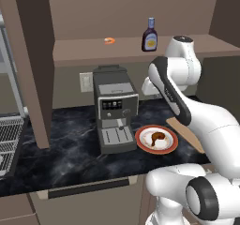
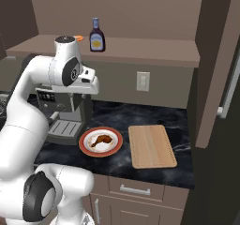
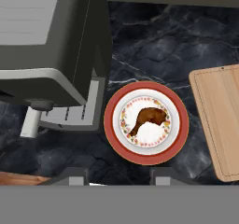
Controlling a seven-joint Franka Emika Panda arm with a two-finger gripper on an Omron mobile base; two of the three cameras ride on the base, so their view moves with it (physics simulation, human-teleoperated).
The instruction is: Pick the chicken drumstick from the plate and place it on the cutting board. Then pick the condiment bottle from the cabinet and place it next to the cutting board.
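Chicken drumstick [image 3: 148, 119] lies on the plate [image 3: 116, 143], roughly centred on the white inner area, meaty end toward the cutting board side, thin bone end pointing the opposite way in the hand view. Same placement confirmed in the right base view: drumstick [image 2: 100, 140] on plate [image 2: 85, 146].

Plate sits on the dark marbled counter [image 2: 154, 114], just beside the drip tray of the coffee machine [image 1: 115, 109]; in the hand view the plate rim is close to the machine's base but contact cannot be confirmed. Cutting board [image 2: 151, 146] lies flat on the counter on the other side of the plate, near it with a narrow strip of counter between them. Board surface is bare.

Condiment bottle [image 2: 97, 35] stands upright on the cabinet [image 2: 154, 48] shelf above the counter, blue cap up, label facing the cameras. A small orange ring-shaped item [image 1: 109, 41] rests on the same shelf, apart from the bottle.

Gripper [image 3: 119, 175] is positioned above the plate, looking straight down on it. Both fingertips [image 3: 72, 175] show at the bottom of the hand view, set apart with clear space between them; jaws partly open and holding nothing. The drumstick lies well below the tips, untouched.
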